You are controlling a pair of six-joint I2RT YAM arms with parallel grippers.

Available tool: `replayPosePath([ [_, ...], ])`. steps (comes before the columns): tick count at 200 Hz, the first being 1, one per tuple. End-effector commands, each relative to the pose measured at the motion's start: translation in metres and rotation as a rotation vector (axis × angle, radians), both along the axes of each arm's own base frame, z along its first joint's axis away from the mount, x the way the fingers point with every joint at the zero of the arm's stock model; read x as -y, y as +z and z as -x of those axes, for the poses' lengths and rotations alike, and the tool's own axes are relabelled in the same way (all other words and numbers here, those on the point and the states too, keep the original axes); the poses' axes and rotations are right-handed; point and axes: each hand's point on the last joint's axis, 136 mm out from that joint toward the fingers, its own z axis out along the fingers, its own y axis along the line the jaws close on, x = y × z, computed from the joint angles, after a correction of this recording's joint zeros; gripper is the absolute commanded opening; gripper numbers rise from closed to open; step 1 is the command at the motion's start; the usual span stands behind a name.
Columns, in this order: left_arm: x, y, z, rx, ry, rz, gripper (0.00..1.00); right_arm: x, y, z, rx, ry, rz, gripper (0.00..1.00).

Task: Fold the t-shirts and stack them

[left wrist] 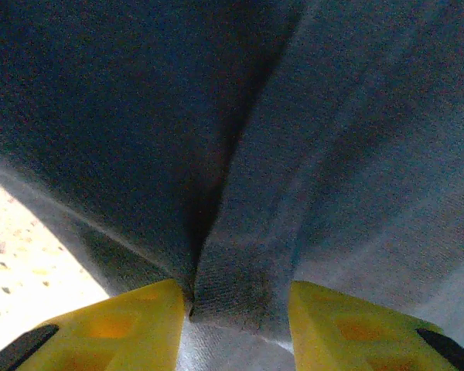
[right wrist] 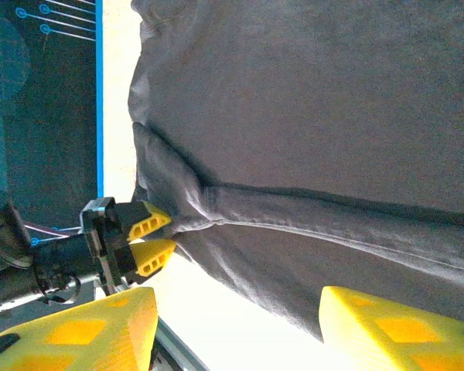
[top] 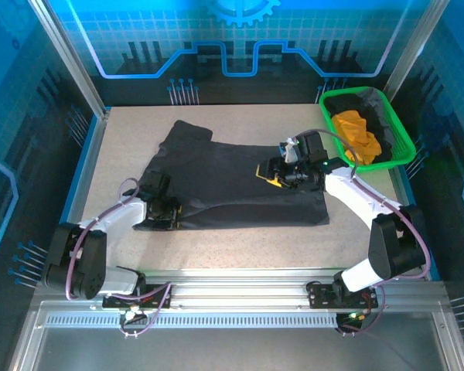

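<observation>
Charcoal tee (top: 232,182) lies spread on the table (top: 124,143). Left gripper (left wrist: 236,313) is part open around a ridge of its near-left hem, and right gripper (right wrist: 236,309) hangs part open over the cloth, empty. Risk: a thin pinch slips, or a one-sided pull bunches the shirt.

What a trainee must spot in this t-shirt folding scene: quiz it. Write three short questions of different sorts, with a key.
1. True or false: the orange t-shirt lies in the green basket.
2. Fill in: the right gripper hangs ____ over the charcoal t-shirt.
3. Which one grips the charcoal t-shirt's near hem? A. left gripper B. right gripper C. neither

Key: 1 true; 2 open; 3 C.
</observation>
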Motion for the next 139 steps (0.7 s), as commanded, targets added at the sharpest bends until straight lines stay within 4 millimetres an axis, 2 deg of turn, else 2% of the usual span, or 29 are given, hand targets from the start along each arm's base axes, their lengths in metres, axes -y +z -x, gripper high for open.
replayPosePath([
  [1, 0.005, 0.015, 0.004, -0.022, -0.022, 0.008, 0.47, -0.004, 0.009, 0.007, 0.01, 0.014, -0.026, 0.59],
  [21, 0.007, 0.021, 0.008, -0.038, -0.035, 0.01, 0.52, -0.003, 0.009, 0.006, 0.012, 0.015, -0.024, 0.59],
  [46, 0.005, 0.027, 0.006, -0.014, -0.02, 0.001, 0.51, -0.004, 0.009, 0.006, 0.011, 0.014, -0.025, 0.59],
  [116, 0.006, 0.005, 0.011, -0.055, -0.011, 0.002, 0.45, -0.003, 0.01, 0.008, 0.01, 0.019, -0.02, 0.58],
  [139, 0.005, 0.0, 0.007, -0.058, -0.011, -0.01, 0.42, -0.001, 0.008, 0.009, 0.0, 0.015, -0.014, 0.59],
])
